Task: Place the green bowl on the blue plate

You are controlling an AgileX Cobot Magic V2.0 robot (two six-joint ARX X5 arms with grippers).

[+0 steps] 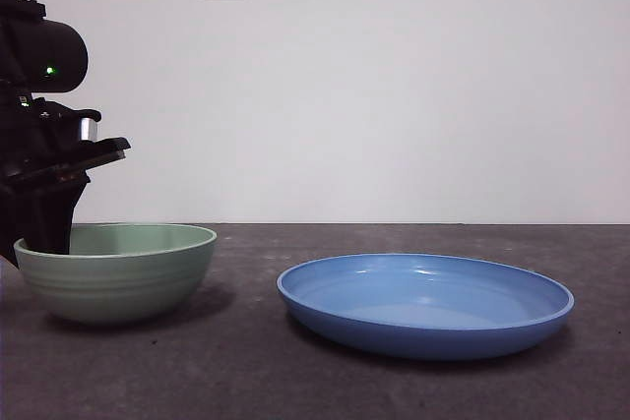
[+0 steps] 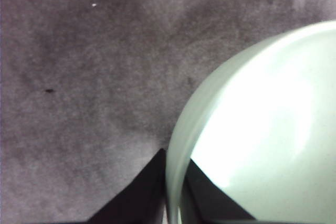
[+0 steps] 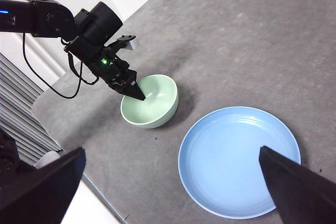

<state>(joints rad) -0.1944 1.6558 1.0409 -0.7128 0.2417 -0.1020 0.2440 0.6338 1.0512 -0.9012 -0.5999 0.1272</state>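
Green bowl sits on the dark table, well apart from the blue plate, and the left claw has its two black jaws astride the bowl's rim, one inside the wall and one outside. From the left wrist view the jaws look closed on that thin rim, so the step in hand seems to be the grasp itself, with the lift not yet made: the bowl's base rests flat on the table in the front view. The next move would call for a firm pinch, a straight lift clear of the table, then a carry across to the plate's flat middle. The right claw hangs high above the plate with its jaws spread wide, holding nothing. The bowl is pale sage, round, with faint ridges around its outer wall and a smooth, bright inside. The plate is glossy, wide and shallow, with a raised sloping rim. The table has a matte, slightly mottled grey surface.
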